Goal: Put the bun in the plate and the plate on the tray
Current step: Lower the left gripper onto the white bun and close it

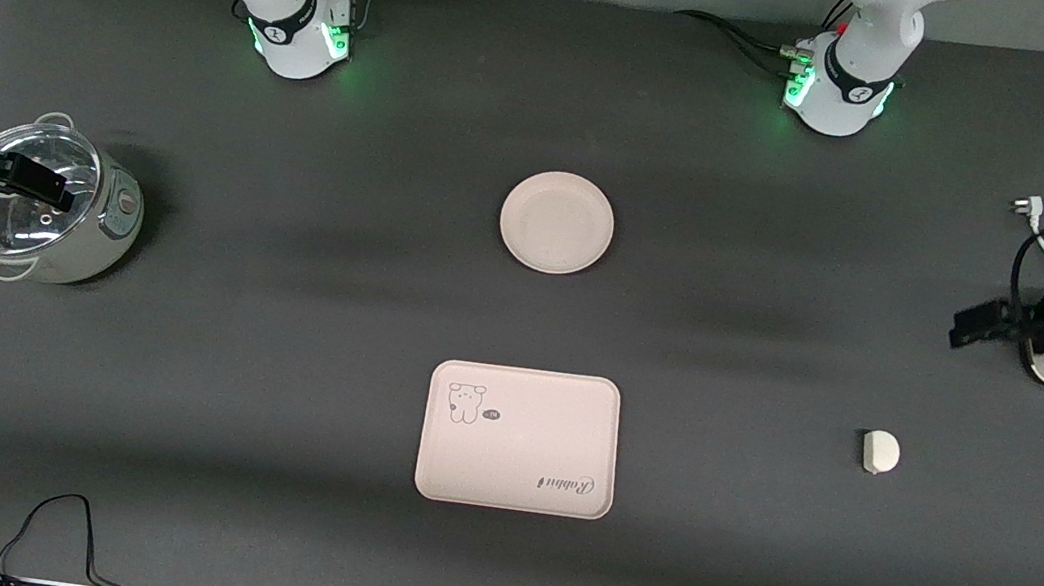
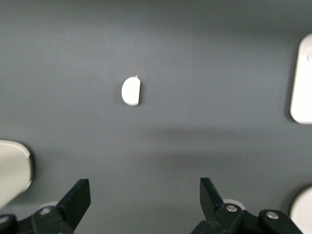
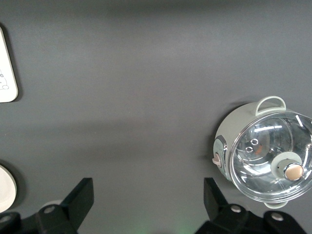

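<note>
The desk [image 1: 250, 520] has the tray [image 1: 519, 439] sitting empty near its front-camera edge, around the middle. The plate [image 1: 557, 222] is out mid-desk, farther from the camera than the tray, well apart from it. The tiny bun [image 1: 880, 452] lies alone toward the left arm's end. The left pincer [image 2: 145, 197] hovers there with jaws wide, bun clear of its fingers. The right pincer [image 3: 148, 197] hangs wide open over the glass-lidded pot [image 1: 49, 206] at the other end.

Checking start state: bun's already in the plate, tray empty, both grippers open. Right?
Not quite. The bun lies on the bare table toward the left arm's end, not in the plate, as the front view shows. The tray is empty; left gripper and right gripper are open.
</note>
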`<state>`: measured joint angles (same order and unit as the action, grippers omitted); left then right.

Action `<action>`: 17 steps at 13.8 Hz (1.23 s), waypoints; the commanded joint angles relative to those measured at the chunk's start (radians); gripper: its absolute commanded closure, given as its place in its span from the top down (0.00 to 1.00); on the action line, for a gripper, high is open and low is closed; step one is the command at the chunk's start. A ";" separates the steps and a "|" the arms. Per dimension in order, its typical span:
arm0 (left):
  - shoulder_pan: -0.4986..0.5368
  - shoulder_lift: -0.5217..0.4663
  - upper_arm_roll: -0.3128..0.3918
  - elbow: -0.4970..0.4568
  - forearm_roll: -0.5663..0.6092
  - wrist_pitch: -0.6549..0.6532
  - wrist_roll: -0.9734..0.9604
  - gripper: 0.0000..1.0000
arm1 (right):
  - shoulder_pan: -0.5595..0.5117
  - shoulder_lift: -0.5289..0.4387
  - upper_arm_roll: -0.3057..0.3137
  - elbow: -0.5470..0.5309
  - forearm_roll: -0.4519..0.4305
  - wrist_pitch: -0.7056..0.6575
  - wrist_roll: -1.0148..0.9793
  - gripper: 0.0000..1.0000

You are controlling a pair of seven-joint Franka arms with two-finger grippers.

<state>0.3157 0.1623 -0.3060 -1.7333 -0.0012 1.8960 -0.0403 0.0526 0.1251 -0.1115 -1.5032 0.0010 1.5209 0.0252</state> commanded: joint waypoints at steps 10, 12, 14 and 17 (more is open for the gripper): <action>-0.056 0.465 0.082 0.021 0.231 0.517 -0.084 1.00 | 0.004 -0.021 -0.007 -0.019 0.013 -0.001 -0.013 1.00; -0.061 0.505 0.099 0.020 0.231 0.515 -0.085 1.00 | 0.004 -0.021 -0.005 -0.019 0.013 -0.001 -0.013 1.00; -0.064 0.519 0.097 0.003 0.230 0.500 -0.099 1.00 | 0.004 -0.022 -0.007 -0.019 0.013 -0.002 -0.013 1.00; -0.084 0.519 0.094 -0.008 0.227 0.473 -0.156 1.00 | 0.004 -0.022 -0.007 -0.019 0.013 -0.002 -0.013 1.00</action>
<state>0.2656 0.6964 -0.2250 -1.7333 0.2130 2.4012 -0.1421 0.0526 0.1250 -0.1116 -1.5044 0.0010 1.5200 0.0252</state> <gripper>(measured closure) 0.000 0.000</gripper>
